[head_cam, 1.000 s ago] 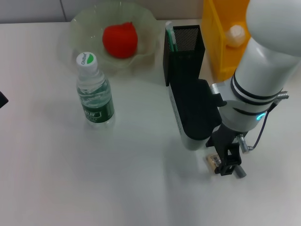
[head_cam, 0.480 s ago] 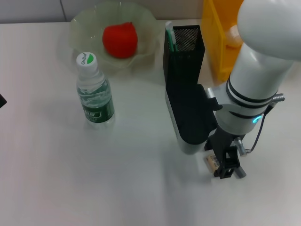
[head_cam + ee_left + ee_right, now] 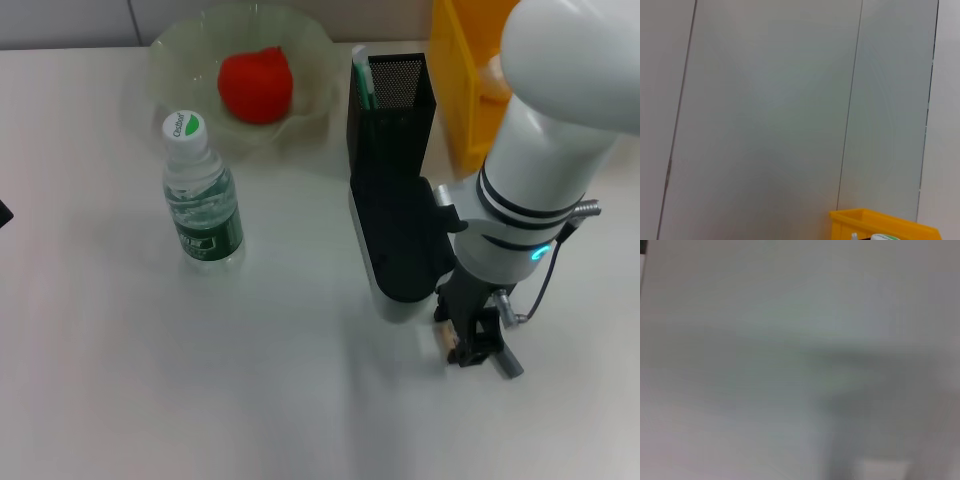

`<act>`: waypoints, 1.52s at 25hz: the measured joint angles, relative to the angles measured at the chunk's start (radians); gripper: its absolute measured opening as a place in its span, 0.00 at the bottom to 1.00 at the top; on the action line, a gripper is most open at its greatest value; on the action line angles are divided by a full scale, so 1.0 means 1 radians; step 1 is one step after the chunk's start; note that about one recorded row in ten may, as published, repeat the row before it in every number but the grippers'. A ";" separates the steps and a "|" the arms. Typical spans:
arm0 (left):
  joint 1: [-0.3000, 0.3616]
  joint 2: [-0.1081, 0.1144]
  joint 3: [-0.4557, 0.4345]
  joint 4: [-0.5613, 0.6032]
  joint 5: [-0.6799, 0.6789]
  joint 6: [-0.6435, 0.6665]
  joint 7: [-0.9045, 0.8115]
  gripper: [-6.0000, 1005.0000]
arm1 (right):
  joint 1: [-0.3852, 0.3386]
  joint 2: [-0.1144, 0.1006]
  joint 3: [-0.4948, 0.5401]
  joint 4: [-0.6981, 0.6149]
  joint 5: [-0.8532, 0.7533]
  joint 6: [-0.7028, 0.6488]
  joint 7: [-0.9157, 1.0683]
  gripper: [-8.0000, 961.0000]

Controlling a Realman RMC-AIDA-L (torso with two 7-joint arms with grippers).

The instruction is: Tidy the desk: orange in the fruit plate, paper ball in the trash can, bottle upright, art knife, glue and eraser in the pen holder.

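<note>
right hand (image 3: pixel 474 345) sits low over the small pale eraser (image 3: pixel 447 341), grip state unclear; light, rubbery, best pinched across its short sides.

White desk (image 3: pixel 120 380), pale grey panelled wall (image 3: pixel 765 110) behind

The glossy white cylindrical right arm (image 3: pixel 545 140) carries black ring bands, a small teal light, a thin grey cable and a black gripper (image 3: pixel 478 338).
</note>
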 joint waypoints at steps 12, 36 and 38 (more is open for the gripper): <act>-0.002 -0.001 -0.002 0.000 0.000 0.000 0.001 0.81 | -0.004 -0.005 0.005 -0.054 -0.010 -0.029 0.047 0.41; 0.000 -0.003 -0.002 -0.009 0.000 -0.005 0.015 0.81 | -0.146 -0.007 0.394 -0.222 -0.057 0.480 0.045 0.41; 0.000 -0.003 -0.002 -0.009 0.000 -0.005 0.015 0.81 | -0.154 -0.008 0.400 -0.200 -0.041 0.525 0.041 0.41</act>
